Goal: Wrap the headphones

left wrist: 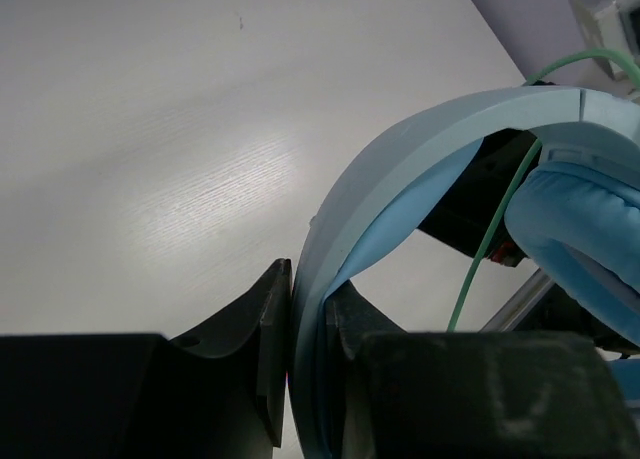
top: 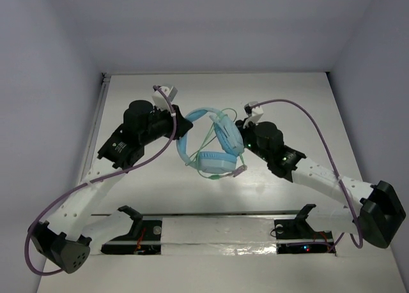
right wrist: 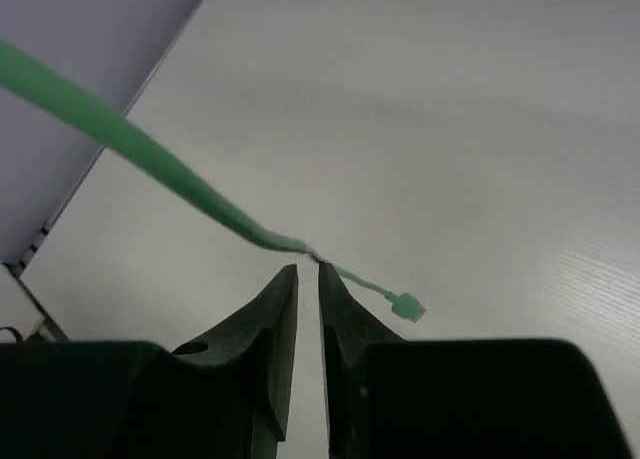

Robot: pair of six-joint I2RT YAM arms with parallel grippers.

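Observation:
The light blue headphones [top: 214, 160] hang above the table's middle, one earcup flat and the other earcup [top: 228, 135] on edge. My left gripper [top: 181, 126] is shut on the headband [left wrist: 420, 139], which runs up between its jaws [left wrist: 308, 274]. An earcup pad [left wrist: 580, 219] and the pale green cable [left wrist: 490, 239] show beyond. My right gripper [top: 238, 131] sits beside the upright earcup. In the right wrist view its jaws [right wrist: 308, 267] are nearly closed, pinching the thin cable [right wrist: 170, 169] at the very tips. The cable's plug [right wrist: 406, 305] hangs just past them.
Thick purple robot cables [top: 115, 172] [top: 319, 130] arc over both arms. Black fixtures [top: 131, 213] [top: 300, 216] stand on the strip at the near edge. Walls close in the table at the left, back and right; a rail [top: 96, 124] runs along the left edge.

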